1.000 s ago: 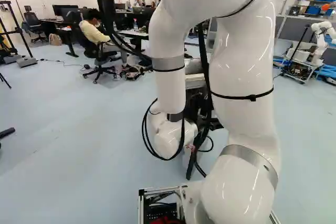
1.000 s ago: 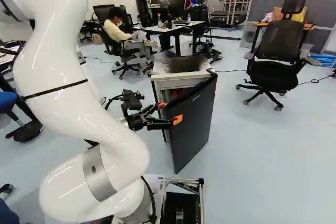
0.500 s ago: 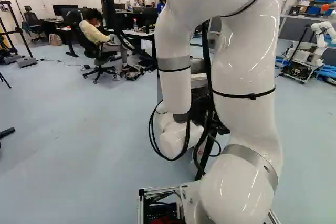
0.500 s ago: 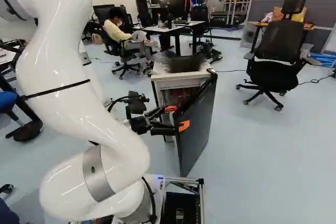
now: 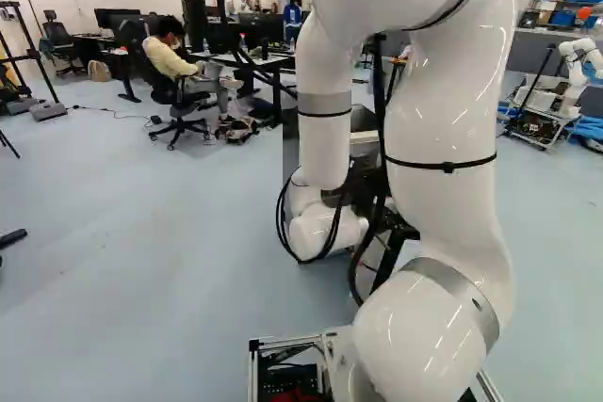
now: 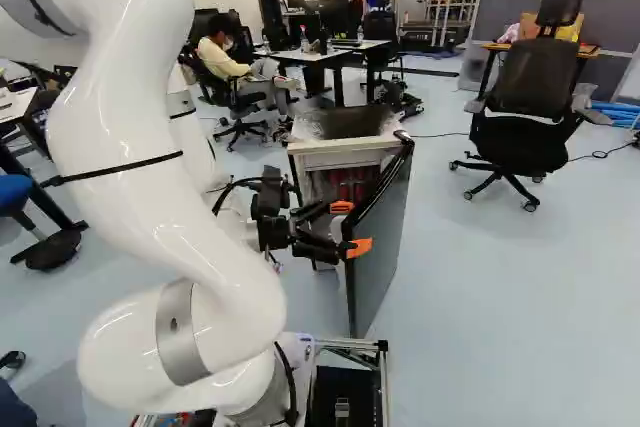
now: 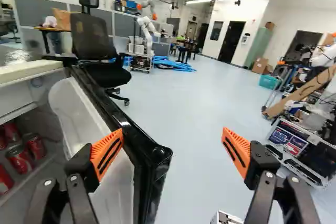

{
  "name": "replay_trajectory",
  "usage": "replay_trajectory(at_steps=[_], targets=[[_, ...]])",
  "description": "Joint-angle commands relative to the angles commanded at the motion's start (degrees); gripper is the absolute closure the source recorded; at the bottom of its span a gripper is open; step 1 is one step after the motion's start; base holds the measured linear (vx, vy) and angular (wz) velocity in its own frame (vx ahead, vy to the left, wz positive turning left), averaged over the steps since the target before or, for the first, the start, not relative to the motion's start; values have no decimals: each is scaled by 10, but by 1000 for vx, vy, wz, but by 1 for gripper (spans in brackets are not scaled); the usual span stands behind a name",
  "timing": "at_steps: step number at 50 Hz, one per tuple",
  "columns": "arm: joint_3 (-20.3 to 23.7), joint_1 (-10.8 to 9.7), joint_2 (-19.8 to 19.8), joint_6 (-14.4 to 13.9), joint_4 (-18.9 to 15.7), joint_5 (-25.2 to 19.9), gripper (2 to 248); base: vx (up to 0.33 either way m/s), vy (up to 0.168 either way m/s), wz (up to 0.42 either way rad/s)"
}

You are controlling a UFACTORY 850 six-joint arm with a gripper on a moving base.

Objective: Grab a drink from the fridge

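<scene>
So from the right base view I had the gripper right at the free edge of the fridge door, one orange tip over by the inner side and the other in front of that edge. The door stood swung out from the fridge, and some red showed inside the opening, past the fingers. An office chair stood well apart, off to the right of that view.

The wrist view made the hand easy to read: the gripper was released, its two fingers spread wide with a big gap. One finger overlapped the door's pale inner liner, the other had blue floor behind it, and the door's black edge ran between them, closer to the liner-side finger. Honestly couldn't tell if either pad touched the door, but they definitely weren't clamped on it. The drinks, a few red cans, were inside the fridge on a shelf, the closest ones just behind its front edge and well off to the side of the fingers.

Left base view was mostly my own arm, which covered most of the fridge. Another robot stood on a cart at the far right there.
</scene>
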State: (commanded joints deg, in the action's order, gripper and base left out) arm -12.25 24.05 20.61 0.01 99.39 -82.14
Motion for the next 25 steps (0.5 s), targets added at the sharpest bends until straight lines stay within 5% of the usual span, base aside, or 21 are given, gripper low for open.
replay_trajectory(at_steps=[25], targets=[[-62, -126, 10, 0, 16, 0, 3, 0, 0, 0]])
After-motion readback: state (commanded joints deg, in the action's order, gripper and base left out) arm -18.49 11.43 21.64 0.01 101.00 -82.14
